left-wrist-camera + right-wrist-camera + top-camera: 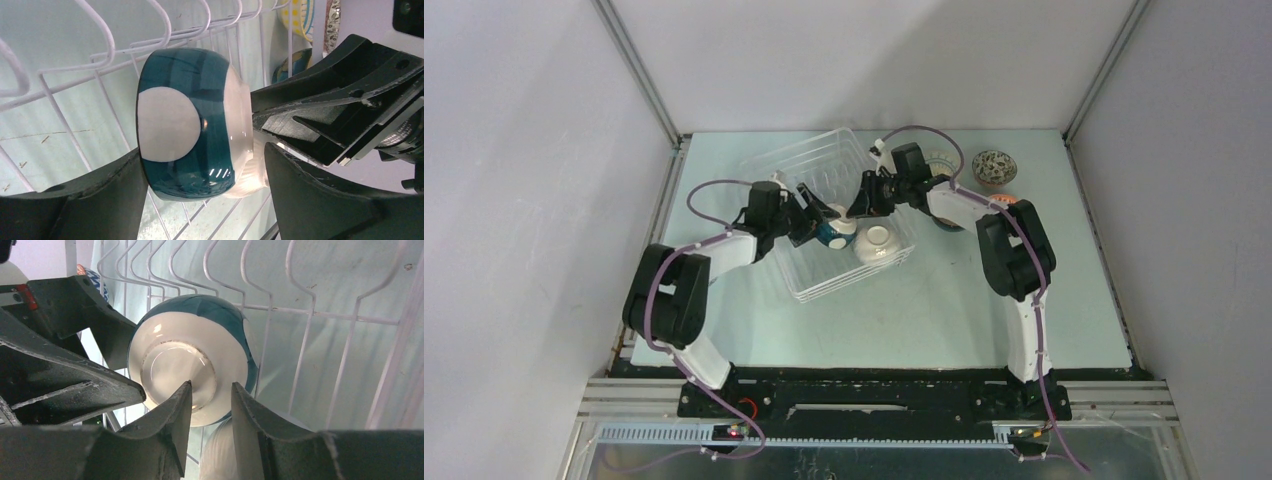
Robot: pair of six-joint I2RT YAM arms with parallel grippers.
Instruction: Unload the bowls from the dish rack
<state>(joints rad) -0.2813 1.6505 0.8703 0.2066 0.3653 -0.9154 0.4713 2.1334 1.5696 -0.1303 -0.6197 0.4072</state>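
The white wire dish rack sits mid-table. A dark teal bowl with white patches stands on its side in it, next to a plain white bowl. My left gripper is open and straddles the teal bowl. Its left finger is against the rim side, and its right finger stands apart from the foot. My right gripper is open a narrow gap, and its tips straddle the edge of the teal bowl's white foot ring. The white bowl shows below.
Several bowls stand on the table right of the rack: a speckled one, a pale one, and a red one partly hidden by my right arm. A yellow bowl shows past the rack wires. White walls enclose the table.
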